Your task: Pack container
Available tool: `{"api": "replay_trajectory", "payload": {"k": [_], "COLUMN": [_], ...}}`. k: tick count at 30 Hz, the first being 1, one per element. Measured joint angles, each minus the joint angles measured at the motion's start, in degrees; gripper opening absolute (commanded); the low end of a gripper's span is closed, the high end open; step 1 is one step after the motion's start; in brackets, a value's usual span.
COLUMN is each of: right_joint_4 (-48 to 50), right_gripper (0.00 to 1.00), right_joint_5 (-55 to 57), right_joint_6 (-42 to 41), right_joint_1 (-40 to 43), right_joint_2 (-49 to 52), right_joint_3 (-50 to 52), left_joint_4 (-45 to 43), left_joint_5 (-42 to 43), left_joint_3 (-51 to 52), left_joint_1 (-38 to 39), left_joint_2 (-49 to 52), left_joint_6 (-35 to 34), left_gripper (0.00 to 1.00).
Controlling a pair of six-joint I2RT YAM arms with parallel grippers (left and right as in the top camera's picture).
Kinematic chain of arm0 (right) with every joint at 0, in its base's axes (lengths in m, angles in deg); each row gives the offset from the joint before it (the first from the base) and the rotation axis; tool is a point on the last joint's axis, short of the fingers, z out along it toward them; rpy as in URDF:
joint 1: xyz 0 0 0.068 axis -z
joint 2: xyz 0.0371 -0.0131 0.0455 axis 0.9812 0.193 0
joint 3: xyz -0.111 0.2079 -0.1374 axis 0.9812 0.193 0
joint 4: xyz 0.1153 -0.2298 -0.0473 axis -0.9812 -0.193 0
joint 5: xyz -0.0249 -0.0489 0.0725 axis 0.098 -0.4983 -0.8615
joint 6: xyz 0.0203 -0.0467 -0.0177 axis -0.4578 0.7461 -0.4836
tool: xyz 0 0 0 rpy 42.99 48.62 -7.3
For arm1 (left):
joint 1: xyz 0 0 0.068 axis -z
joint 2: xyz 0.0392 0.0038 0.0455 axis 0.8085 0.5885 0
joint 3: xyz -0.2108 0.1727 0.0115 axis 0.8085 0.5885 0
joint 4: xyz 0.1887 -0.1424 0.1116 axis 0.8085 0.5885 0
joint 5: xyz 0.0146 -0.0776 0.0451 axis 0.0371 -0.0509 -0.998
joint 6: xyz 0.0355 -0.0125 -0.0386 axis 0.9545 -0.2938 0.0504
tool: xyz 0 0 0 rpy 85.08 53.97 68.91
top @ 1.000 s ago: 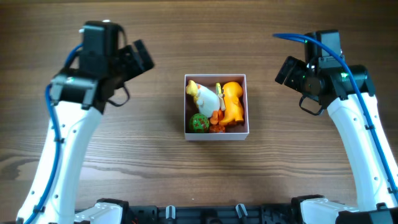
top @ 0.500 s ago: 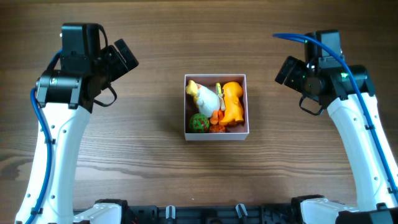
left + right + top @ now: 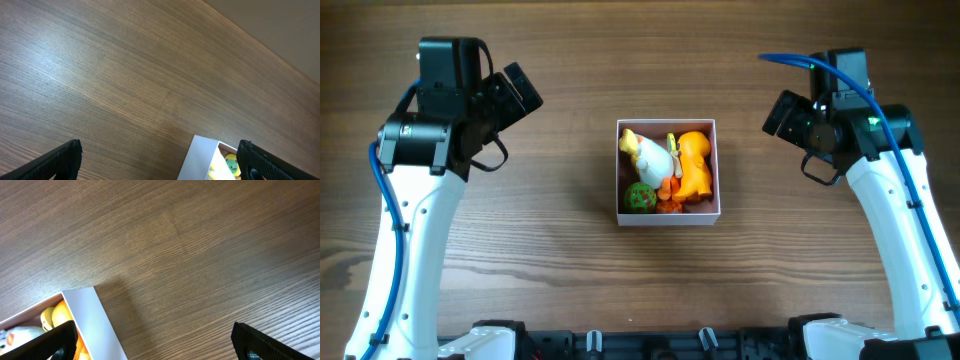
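Observation:
The container, a small square white-walled box, sits mid-table. It holds a white and yellow toy, a big orange toy, a green ball toy and small orange bits. My left gripper is raised to the upper left, open and empty. Its wrist view shows the box corner near its right finger. My right gripper is raised to the upper right, open and empty. Its wrist view shows the box wall by its left finger.
The brown wood tabletop surrounds the container. The table's far edge shows in the left wrist view. Both white arms run down the left and right sides to bases at the front edge.
From one second ago to half a second ago my left arm drew back to the left, away from the container. Since then nothing has moved. The right arm stayed still.

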Motion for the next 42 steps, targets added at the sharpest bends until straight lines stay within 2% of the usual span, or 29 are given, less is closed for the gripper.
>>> {"api": "replay_trajectory", "payload": {"k": [16, 42], "right_joint_4": [-0.02, 0.96], "right_gripper": [1.00, 1.00], "right_joint_5": [0.00, 2.58], "right_joint_6": [0.00, -0.11], "right_joint_1": [0.00, 0.00], "right_joint_2": [-1.27, -43.06], "right_joint_3": [0.00, 0.63], "left_joint_4": [-0.02, 0.02], "left_joint_5": [0.00, 0.00], "left_joint_3": [0.00, 0.00], "left_joint_1": [0.00, 0.00], "left_joint_2": [0.00, 0.00], "left_joint_6": [0.00, 0.00], "left_gripper": [1.00, 1.00]}}
